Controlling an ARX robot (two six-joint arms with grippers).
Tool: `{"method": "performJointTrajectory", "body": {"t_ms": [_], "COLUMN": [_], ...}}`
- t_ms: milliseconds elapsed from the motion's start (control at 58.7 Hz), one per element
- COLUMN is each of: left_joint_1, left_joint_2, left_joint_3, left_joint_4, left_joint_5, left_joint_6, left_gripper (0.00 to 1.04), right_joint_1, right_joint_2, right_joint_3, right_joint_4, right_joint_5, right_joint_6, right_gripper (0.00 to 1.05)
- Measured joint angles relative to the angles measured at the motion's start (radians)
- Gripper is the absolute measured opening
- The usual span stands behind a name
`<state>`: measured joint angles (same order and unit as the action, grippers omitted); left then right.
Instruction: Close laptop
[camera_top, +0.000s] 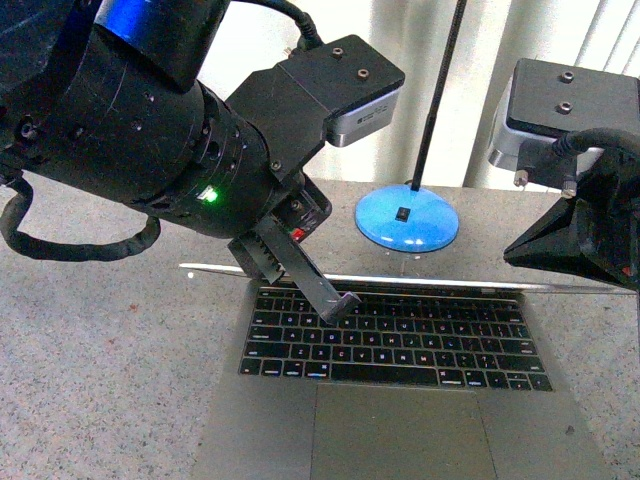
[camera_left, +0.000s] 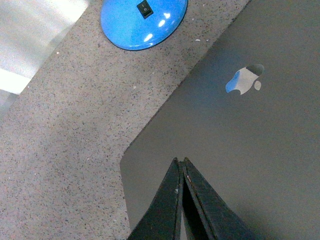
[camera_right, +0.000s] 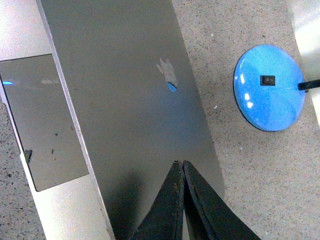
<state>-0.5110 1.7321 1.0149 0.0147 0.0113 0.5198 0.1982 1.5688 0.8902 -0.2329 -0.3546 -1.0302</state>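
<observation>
The silver-grey laptop (camera_top: 400, 420) lies on the speckled table with its black keyboard (camera_top: 395, 335) and trackpad (camera_top: 395, 435) showing. Its lid is partly lowered, and I see it edge-on as a thin line (camera_top: 450, 281) in the front view. My left gripper (camera_top: 338, 305) is shut and empty, its tips at the lid's left part. My right gripper (camera_top: 512, 257) is shut and empty by the lid's right end. In the left wrist view the shut tips (camera_left: 180, 161) lie over the lid's outside near a corner, with the apple logo (camera_left: 245, 80) beyond. In the right wrist view the shut tips (camera_right: 179, 163) lie over the lid (camera_right: 130, 100).
A blue round lamp base (camera_top: 407, 218) with a black switch stands just behind the laptop, its thin black stalk (camera_top: 440, 90) rising up. It also shows in the left wrist view (camera_left: 144, 20) and the right wrist view (camera_right: 269, 87). Grey speckled tabletop (camera_top: 100, 340) spreads to the left.
</observation>
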Motion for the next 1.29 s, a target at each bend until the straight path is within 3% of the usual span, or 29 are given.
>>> {"method": "performJointTrajectory", "body": {"t_ms": [1294], "left_joint_1": [-0.003], "left_joint_2": [0.043], "left_joint_3": [-0.091], "left_joint_4": [0.070], "left_joint_5": [0.050], "left_joint_6": [-0.007], "left_gripper": [0.04], "right_joint_1": [0.021], "right_joint_2": [0.049], "right_joint_3": [-0.103], "right_joint_4": [0.087], "right_joint_5": [-0.008], "right_joint_6": [0.002], "right_gripper": [0.03]}}
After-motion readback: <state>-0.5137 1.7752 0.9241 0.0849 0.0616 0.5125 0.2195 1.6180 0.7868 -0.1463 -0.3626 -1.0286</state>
